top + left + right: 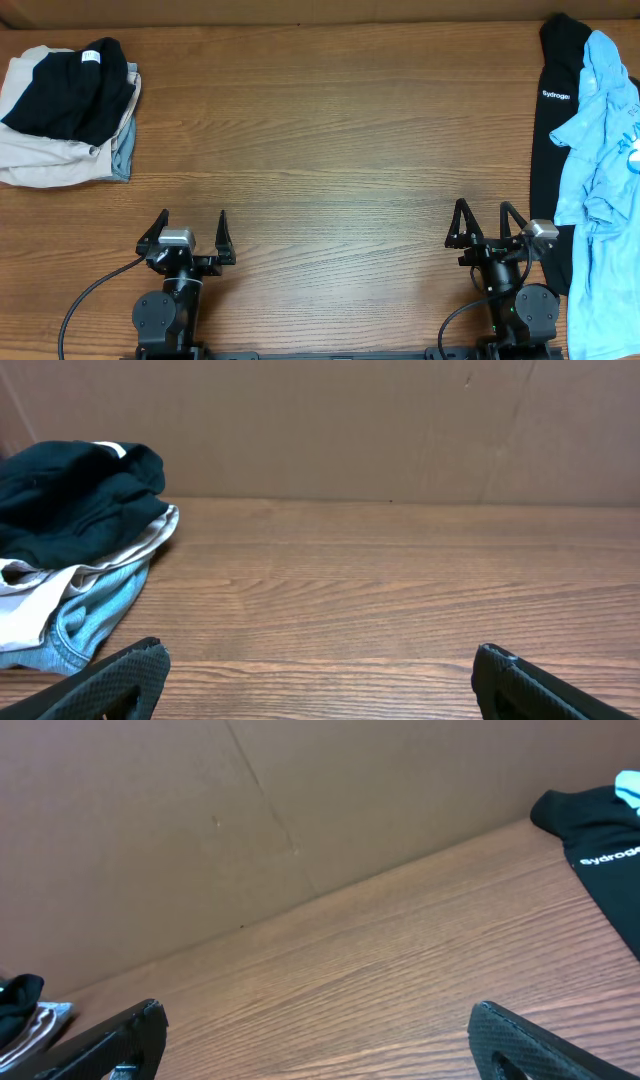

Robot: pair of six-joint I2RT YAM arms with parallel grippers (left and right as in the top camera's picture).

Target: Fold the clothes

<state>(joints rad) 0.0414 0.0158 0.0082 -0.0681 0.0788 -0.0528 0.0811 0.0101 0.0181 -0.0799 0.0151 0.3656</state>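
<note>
A crumpled sky-blue T-shirt (pixel 600 190) with white lettering lies along the table's right edge, on top of a black top (pixel 550 130) with a small white logo. The black top also shows at the right in the right wrist view (pixel 600 840). My right gripper (pixel 486 217) is open and empty, just left of these clothes. My left gripper (pixel 192 222) is open and empty at the front left, with bare wood between its fingers in the left wrist view (pixel 320 670).
A stack of folded garments (pixel 65 115) sits at the far left, black on top of beige and grey-blue; it also shows in the left wrist view (pixel 70 550). A brown cardboard wall (pixel 350 420) stands along the table's back edge.
</note>
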